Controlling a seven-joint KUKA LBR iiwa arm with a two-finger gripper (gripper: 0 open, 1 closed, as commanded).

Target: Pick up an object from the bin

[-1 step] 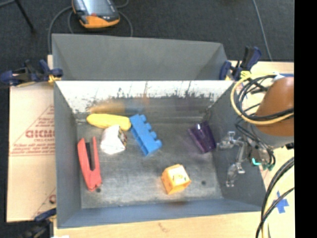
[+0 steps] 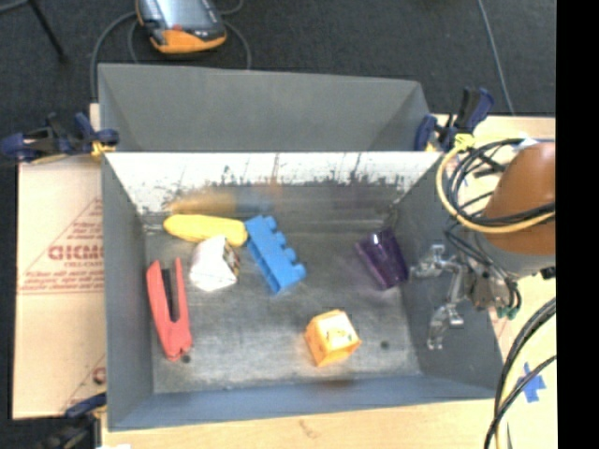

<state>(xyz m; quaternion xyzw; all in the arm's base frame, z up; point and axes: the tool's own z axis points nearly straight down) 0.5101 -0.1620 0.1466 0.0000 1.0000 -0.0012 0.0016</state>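
My gripper [image 2: 437,296] hangs over the bin's right wall, its two metal fingers spread apart, open, with nothing between them. Nearest to it, a little to the left, a translucent purple piece [image 2: 380,260] lies on the bin floor by the right wall. An orange-yellow cube [image 2: 331,337] sits on the floor near the front, left of and below the gripper.
Farther left lie a blue toy brick [image 2: 274,253], a white crumpled lump [image 2: 213,266], a yellow banana-shaped thing [image 2: 204,228] and a red tong-like clip [image 2: 168,309] by the left wall. The arm with its orange dome and cables stands at the right.
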